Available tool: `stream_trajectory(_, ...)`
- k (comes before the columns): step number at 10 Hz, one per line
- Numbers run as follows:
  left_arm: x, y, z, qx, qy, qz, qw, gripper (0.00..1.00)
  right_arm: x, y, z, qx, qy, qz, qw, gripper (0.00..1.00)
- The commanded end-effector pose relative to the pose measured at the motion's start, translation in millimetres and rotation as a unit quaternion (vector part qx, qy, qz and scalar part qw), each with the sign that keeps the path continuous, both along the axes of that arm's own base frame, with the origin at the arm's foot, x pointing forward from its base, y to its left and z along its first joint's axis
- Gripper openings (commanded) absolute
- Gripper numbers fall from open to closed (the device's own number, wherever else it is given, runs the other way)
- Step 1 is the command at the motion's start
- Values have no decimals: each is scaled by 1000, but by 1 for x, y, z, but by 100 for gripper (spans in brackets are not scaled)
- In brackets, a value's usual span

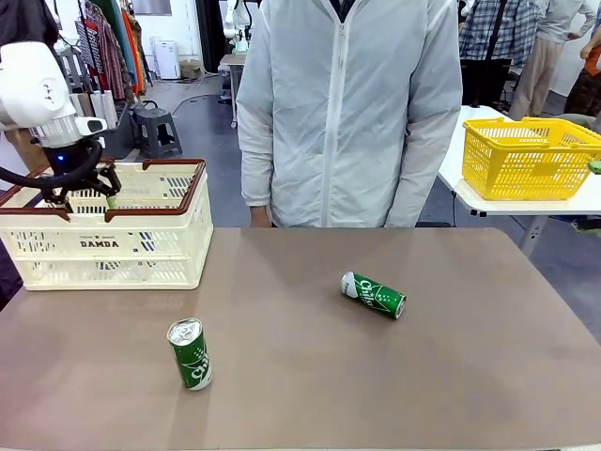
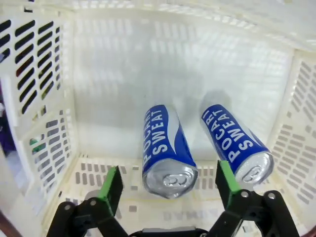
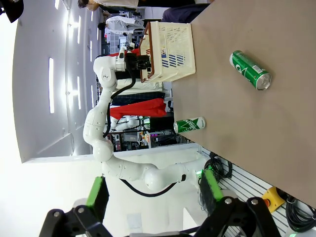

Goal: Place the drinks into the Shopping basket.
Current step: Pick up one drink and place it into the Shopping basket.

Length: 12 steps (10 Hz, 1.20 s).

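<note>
Over the Shopping basket (image 1: 103,246), my left claw (image 2: 168,182) hangs wide and empty above two blue cans (image 2: 165,143) on its floor. Nearest it, the upright green can (image 1: 190,354) stands on the surface (image 1: 310,385), rightward and toward me.

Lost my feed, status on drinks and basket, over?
Left gripper open over cream slotted plastic basket; right gripper open, empty. Two blue cans standing inside. Two green cans on table, one upright. Nothing blocking them.
</note>
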<state>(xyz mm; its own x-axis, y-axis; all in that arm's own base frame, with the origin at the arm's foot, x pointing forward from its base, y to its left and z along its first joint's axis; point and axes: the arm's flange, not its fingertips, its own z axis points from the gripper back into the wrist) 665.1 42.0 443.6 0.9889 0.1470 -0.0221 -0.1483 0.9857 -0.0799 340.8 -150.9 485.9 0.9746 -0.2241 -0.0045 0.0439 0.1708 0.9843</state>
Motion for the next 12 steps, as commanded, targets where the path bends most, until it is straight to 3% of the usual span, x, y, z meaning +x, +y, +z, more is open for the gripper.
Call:
stream_trajectory(1,-14,2,21,-11,-27,-3,1000,100,-1,0,4,-1,9,3,1000,100)
stream_trajectory(4,-47,4,96,-55,-97,-22,994,100,-1,0,4,-1,9,3,1000,100)
stream_trajectory(5,-76,6,147,-102,-128,-41,986,100,-1,0,4,-1,9,3,1000,100)
stream_trajectory(6,-97,6,174,-146,-126,-52,980,100,-1,0,4,-1,9,3,1000,100)
stream_trajectory(7,-135,3,211,-185,-167,-112,962,100,-1,0,4,-1,9,3,1000,100)
stream_trajectory(8,-167,4,227,-266,-121,-140,946,100,-1,0,4,-1,9,3,1000,100)
stream_trajectory(10,-223,24,232,-411,-117,-195,883,100,-1,0,4,-1,9,3,1000,100)
stream_trajectory(11,-242,41,220,-467,-107,-214,852,100,-1,0,4,-1,9,3,1000,100)
stream_trajectory(12,-265,64,203,-536,-91,-229,807,100,-1,0,4,-1,9,3,1000,100)
